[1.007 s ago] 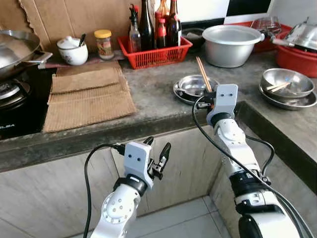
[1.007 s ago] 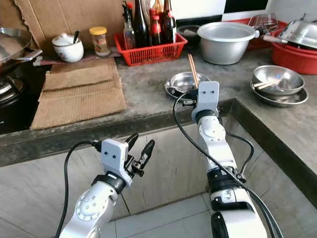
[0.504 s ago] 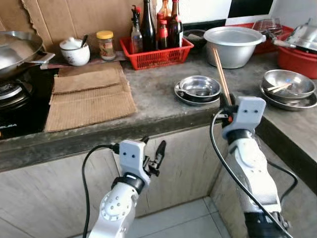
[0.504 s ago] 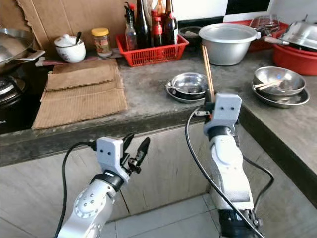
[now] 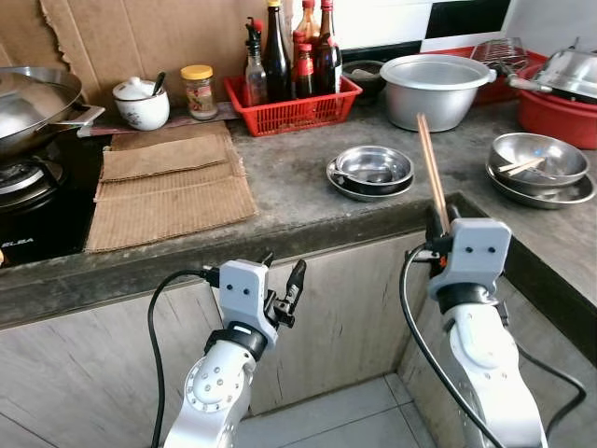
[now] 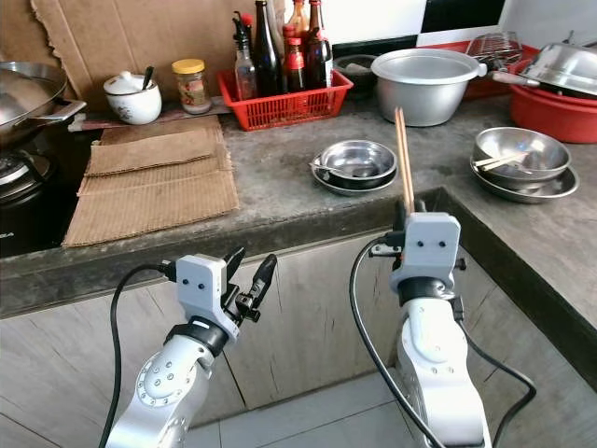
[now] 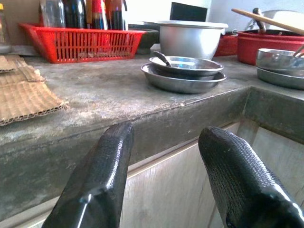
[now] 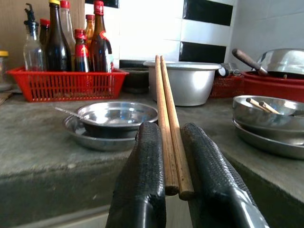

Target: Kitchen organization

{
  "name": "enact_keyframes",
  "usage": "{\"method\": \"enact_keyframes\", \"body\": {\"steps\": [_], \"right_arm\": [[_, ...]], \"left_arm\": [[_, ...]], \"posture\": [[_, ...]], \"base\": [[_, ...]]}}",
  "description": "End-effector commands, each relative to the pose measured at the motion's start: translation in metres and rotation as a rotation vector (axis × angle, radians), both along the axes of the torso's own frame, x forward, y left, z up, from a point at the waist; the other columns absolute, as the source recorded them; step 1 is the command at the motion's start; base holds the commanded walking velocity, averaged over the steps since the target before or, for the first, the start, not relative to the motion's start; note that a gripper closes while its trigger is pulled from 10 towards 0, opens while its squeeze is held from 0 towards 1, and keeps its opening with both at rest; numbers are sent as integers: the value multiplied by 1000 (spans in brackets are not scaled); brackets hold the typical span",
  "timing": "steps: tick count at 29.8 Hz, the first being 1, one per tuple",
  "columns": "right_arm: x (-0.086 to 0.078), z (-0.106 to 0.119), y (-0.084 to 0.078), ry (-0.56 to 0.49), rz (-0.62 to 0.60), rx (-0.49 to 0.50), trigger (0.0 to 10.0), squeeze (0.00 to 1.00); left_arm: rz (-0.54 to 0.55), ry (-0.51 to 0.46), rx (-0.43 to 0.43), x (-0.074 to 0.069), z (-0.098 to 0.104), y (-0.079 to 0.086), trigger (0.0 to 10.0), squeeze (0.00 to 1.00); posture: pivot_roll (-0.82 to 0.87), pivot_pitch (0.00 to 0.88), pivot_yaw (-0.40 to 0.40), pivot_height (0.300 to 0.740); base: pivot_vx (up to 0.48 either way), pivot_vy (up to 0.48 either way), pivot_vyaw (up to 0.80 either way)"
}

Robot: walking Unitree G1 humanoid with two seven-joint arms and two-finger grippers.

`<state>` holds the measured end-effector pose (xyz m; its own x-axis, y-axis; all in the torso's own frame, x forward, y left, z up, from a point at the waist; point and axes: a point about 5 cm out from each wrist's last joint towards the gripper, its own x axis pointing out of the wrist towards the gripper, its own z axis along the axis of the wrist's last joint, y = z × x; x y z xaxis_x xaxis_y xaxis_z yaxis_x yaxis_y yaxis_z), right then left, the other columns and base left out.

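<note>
Chopsticks (image 8: 168,137) are pinched pointing forward between the closed fingers of the right gripper (image 6: 405,217) at the counter (image 5: 289,191) edge, near stacked steel bowls (image 5: 373,168), still to be put away; the left gripper (image 5: 284,289) hangs open, empty.

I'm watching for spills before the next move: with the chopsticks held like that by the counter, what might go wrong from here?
1. The right pincer pinches the chopsticks only at their lower ends, so the long free length could pivot or slip out.
2. Their tips reach forward over the counter, close to the stacked steel bowls; a swing might knock these.
3. The left pincer hangs open in front of the counter's edge and may bump it if lowered and moved forward.
</note>
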<state>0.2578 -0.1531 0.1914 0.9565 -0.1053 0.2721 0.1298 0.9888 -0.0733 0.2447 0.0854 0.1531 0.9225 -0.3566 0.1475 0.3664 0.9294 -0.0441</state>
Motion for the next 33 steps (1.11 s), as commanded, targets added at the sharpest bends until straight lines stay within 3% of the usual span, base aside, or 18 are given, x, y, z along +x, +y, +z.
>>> {"method": "enact_keyframes", "body": {"steps": [1,11,18,24,33], "right_arm": [[-4,1,4,5,15,-9,10000,0],[-20,-28,5,140,36,-25,10000,0],[-21,-33,9,166,60,15,10000,0],[-19,-35,10,180,56,32,10000,0],[-20,-34,11,176,52,36,10000,0]], "left_arm": [[-1,-2,16,1,-1,0,10000,0],[-2,23,23,-4,-10,1,10000,0],[7,59,34,-7,-20,5,10000,0],[4,61,35,-6,-20,5,10000,0],[-14,54,47,-5,-19,4,10000,0]], "posture": [[65,6,19,740],[69,13,21,740],[72,18,23,740],[73,18,25,740],[67,17,34,740]], "base": [[0,0,0],[0,0,0],[0,0,0],[0,306,-762],[0,0,-777]]}}
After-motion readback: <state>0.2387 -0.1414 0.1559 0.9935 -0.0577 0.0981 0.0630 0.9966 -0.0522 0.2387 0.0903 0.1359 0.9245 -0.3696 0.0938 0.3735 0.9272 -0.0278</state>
